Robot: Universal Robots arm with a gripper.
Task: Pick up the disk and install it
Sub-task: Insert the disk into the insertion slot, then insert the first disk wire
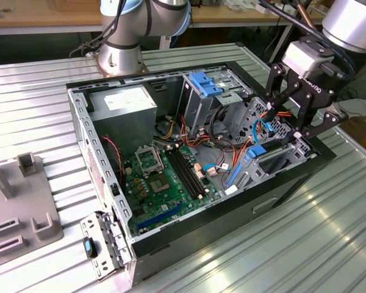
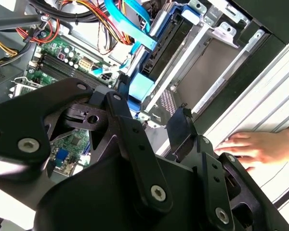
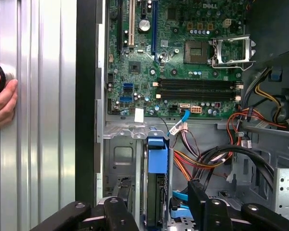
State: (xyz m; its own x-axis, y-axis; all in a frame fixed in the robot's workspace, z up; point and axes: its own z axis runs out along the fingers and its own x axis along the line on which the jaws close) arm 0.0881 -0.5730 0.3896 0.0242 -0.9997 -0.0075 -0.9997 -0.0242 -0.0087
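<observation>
Your pincer (image 1: 285,125) hangs over the end of the open computer case (image 1: 274,198) that lies toward the exterior view's right. Its two black fingers (image 3: 202,209) are spread wide apart with nothing between the pads, so it has hold of nothing. The disk (image 3: 156,185) stands on edge in a slot of the metal drive cage (image 3: 116,156) inside the case. You can see its dark body framed by the blue carrier, whose bright blue end faces the motherboard (image 3: 183,57).

In the first wrist view the disk lies along the line between the two fingers, with one finger off to each side of it, so the open pincer is lined up over the disk. In the exterior view the fingertips sit just above the cage's upper edge. You cannot tell from these views whether either fingertip touches the disk or the cage.

A bundle of coloured cables (image 3: 202,159) runs close beside the disk on one side, and a thin blue data cable (image 3: 180,122) crosses just past its blue end.

A person's hand (image 2: 257,147) is over the ribbed metal worktop (image 1: 329,244), well away from the case's outer wall and the pincer. The case lies on its side on that worktop, and the arm's base (image 1: 119,55) stands beyond its far edge
</observation>
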